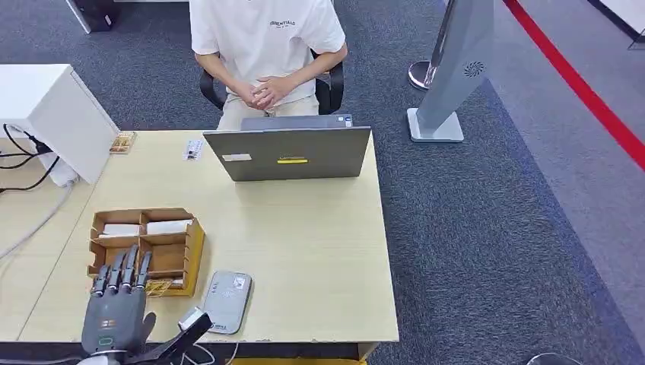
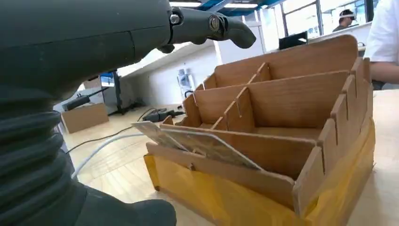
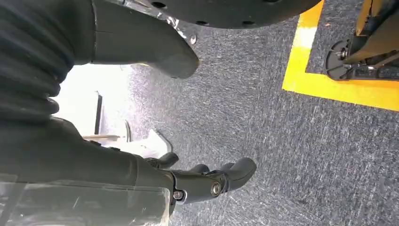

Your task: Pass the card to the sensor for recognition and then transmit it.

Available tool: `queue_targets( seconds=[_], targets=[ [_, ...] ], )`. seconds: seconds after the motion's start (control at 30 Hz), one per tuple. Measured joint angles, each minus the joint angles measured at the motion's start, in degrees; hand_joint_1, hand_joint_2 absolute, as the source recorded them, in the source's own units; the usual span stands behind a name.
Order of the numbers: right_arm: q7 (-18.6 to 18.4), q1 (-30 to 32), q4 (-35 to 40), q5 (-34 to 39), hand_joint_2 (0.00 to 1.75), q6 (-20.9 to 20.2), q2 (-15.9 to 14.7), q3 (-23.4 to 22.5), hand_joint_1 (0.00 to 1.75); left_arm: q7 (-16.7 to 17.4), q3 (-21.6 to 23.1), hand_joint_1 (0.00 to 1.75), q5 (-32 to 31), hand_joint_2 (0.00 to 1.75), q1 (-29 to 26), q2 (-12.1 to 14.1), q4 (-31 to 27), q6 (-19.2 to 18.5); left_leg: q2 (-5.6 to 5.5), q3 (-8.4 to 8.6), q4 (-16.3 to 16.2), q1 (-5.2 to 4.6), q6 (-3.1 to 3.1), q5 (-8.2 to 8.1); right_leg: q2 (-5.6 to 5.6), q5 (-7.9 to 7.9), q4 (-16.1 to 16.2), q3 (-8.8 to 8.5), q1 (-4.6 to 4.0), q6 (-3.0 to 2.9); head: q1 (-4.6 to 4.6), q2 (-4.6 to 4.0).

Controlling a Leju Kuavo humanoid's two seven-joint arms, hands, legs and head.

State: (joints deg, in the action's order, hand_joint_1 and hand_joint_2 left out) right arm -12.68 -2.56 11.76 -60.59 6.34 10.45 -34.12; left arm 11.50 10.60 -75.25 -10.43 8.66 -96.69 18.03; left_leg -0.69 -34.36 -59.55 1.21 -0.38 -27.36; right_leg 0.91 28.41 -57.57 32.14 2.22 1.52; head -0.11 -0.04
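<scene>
the scene is seen from high on the robot's body in the head view, looking forward and down over the tabletop [image 1: 304,251] toward a seated person [image 1: 266,53]. the wooden organizer [image 1: 148,247] is viewed from close and low by the left wrist camera, behind the left robot hand [image 1: 118,304]; it is shared with the head view. the carpeted floor [image 3: 282,141] is faced by the right wrist camera.

Grey carpet floor [image 1: 487,228] (red barrier belt above it), light wooden table [image 1: 319,243], white cabinet [image 1: 53,114]
</scene>
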Motion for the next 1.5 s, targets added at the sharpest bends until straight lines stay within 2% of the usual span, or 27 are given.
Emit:
queue_targets(
  seconds=[0.37, 0.4, 0.77, 1.5],
  targets=[
    [-0.1, 0.0, 0.0, -0.3, 1.75, -0.1, 0.0, -0.1, 0.0, 0.5, 0.0, 0.0, 0.3, 1.75, 0.3, -0.1, 1.0, -0.5, 0.0, 0.0, 0.0, 0.0, 0.0, 0.0, 0.0, 0.0, 0.0, 0.0, 0.0, 0.0, 0.0, 0.0],
    [-0.1, 0.0, 0.0, -0.3, 1.75, -0.2, 0.0, -0.1, 0.0, 0.5, 0.0, 1.75, 0.3, 1.75, 0.3, -0.1, 1.0, -0.6, 0.0, 0.0, 0.0, 0.0, 0.0, 0.0, 0.0, 0.0, 0.0, 0.0, 0.0, 0.0, 0.0, 0.0],
    [-0.1, 0.0, 0.0, -0.6, 1.75, -0.2, 0.0, -0.2, 0.0, -0.4, 0.0, 1.75, 2.7, 1.75, 0.4, -0.1, 1.4, -1.7, 0.0, 0.0, 0.0, 0.0, 0.0, 0.0, 0.0, 0.0, 0.0, 0.0, 0.0, 0.0, 0.0, 0.0],
    [-0.1, 0.3, 0.0, -1.0, 1.75, -0.2, 0.1, -1.4, 0.0, -1.5, 0.1, 1.75, 1.7, 1.75, 0.7, 0.3, 1.1, -2.0, 0.0, 0.01, 0.0, 0.0, 0.0, 0.0, 0.0, 0.0, 0.0, -0.01, 0.0, 0.0, 0.0, 0.0]
  ],
)
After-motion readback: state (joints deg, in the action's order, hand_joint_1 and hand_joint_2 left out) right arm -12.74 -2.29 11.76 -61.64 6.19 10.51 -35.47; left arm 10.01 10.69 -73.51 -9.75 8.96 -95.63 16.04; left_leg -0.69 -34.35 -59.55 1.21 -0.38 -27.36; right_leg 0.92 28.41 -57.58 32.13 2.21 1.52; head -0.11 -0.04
